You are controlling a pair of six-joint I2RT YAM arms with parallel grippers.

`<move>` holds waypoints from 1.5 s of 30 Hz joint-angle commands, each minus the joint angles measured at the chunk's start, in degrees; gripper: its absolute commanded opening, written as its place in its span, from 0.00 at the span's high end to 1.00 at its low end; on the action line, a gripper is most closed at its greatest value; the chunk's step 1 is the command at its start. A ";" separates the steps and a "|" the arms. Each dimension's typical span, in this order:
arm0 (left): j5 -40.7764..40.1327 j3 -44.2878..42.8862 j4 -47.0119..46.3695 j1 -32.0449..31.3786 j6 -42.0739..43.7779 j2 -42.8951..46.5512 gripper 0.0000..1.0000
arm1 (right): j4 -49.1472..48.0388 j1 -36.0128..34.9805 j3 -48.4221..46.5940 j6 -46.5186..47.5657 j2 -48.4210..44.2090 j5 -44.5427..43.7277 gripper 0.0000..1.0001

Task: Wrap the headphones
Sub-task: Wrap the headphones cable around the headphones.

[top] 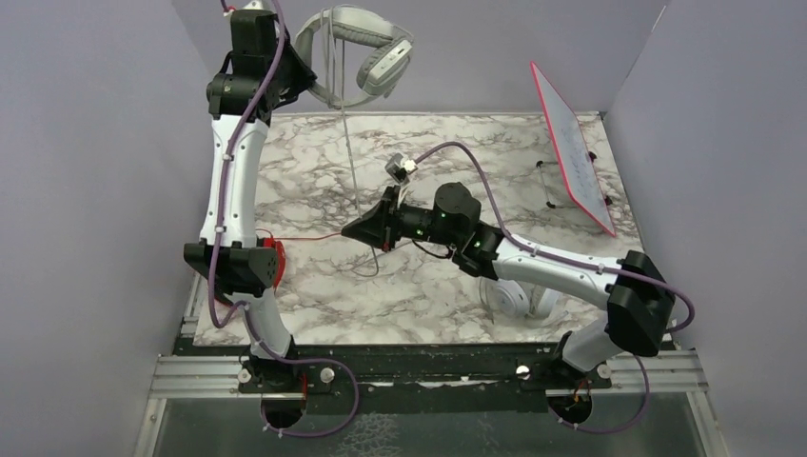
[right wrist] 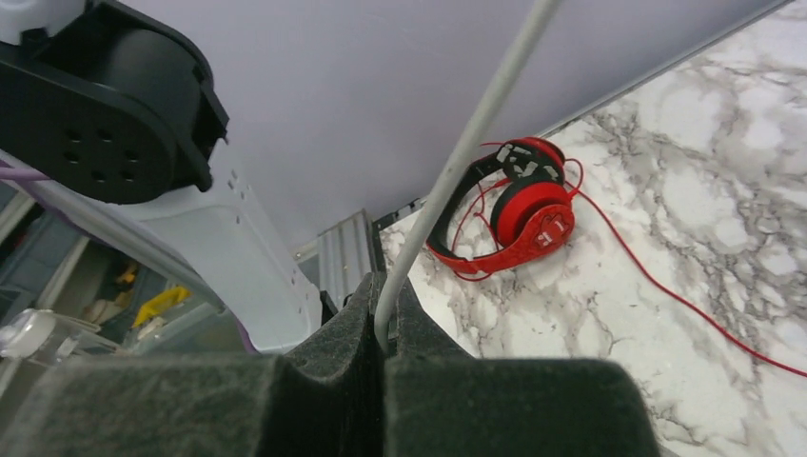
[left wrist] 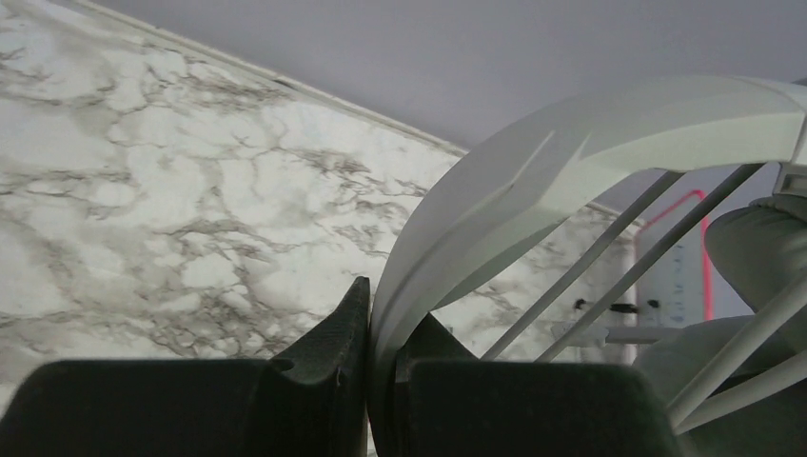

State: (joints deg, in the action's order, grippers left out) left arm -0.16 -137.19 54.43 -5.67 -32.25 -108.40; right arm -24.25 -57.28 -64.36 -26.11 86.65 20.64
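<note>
While the left gripper (left wrist: 384, 310) was clamped on the pale headband of the light grey headset (top: 384, 65), that headset hung in the air above the far edge of the marble table (top: 476, 152), close to the back wall; its thin grey cable (top: 349, 162) dropped straight down from it towards the middle of the table; the right gripper (right wrist: 383, 307) was closed tight on that cable, which ran up out of the pinch between its black fingers (right wrist: 333, 352); the right arm reached in high from the right side, its gripper pointing left. The red-and-black headset (right wrist: 519, 205) lay flat on the marble at the near left, beside the left arm's lower joint; its red cable (right wrist: 666, 295) trailed loose across the tabletop towards the right gripper. The white-silver headset (top: 514, 303) rested on the table near the front, partly hidden under the right arm. A red-edged board (top: 574, 143) leaned at the far right.
</note>
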 commanded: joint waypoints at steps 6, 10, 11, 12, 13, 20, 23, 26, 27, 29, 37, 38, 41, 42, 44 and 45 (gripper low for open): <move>21.29 6.40 -14.78 0.93 -11.70 14.39 1.00 | -24.39 8.90 8.62 -15.62 9.17 17.46 1.00; 29.98 16.27 -22.21 0.82 -16.81 21.34 1.00 | -21.29 12.09 6.30 -12.27 13.67 21.08 1.00; 32.10 19.34 -24.62 0.71 -18.22 23.12 1.00 | -20.64 13.03 5.88 -11.44 14.52 21.51 1.00; 33.91 21.68 -26.42 0.44 -19.15 24.84 1.00 | -20.51 14.24 5.94 -11.06 15.26 21.14 1.00; 35.55 23.80 -27.73 0.06 -19.39 26.52 1.00 | -20.85 15.45 6.12 -10.80 15.94 20.92 1.00; 40.02 36.69 -30.58 -5.88 -14.22 39.00 1.00 | -15.33 25.98 0.67 -4.48 22.29 23.52 0.97; 38.77 39.25 -25.08 -8.53 -7.27 42.52 1.00 | -6.34 29.96 -5.01 0.79 24.04 25.27 0.96; 30.56 38.49 -14.14 -10.35 3.84 44.87 1.00 | 2.98 32.53 -10.26 7.53 24.86 26.32 0.95; 27.59 38.21 -11.43 -11.00 7.44 45.40 1.00 | 6.07 33.23 -12.07 9.70 24.99 26.41 0.95; 23.77 38.45 -7.70 -12.94 13.38 46.38 1.00 | 11.03 34.51 -15.11 13.04 25.48 27.48 0.94; 8.62 45.71 -1.73 -16.76 36.68 50.70 1.00 | 23.25 36.08 -20.92 26.35 22.03 29.12 0.85; 8.89 46.18 -1.23 -16.94 38.98 50.67 1.00 | 23.39 36.09 -20.94 27.81 21.54 28.52 0.84; 7.13 47.18 -0.98 -19.14 42.75 51.25 1.00 | 23.72 36.09 -21.26 29.04 20.05 19.36 0.84; 5.57 47.06 -0.87 -19.74 43.04 51.30 1.00 | 22.77 36.09 -20.86 28.17 19.07 14.70 0.88; 3.52 46.38 -0.30 -20.33 43.11 50.82 1.00 | 17.87 36.07 -18.28 24.09 16.65 5.79 0.96; 3.63 46.26 -0.22 -20.53 43.13 50.75 1.00 | 14.99 36.09 -16.71 22.30 15.40 2.55 0.96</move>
State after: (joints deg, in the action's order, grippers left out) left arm 8.12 -90.17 53.78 -24.91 7.38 -57.12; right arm -3.57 -21.17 -83.81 -1.48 107.87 42.35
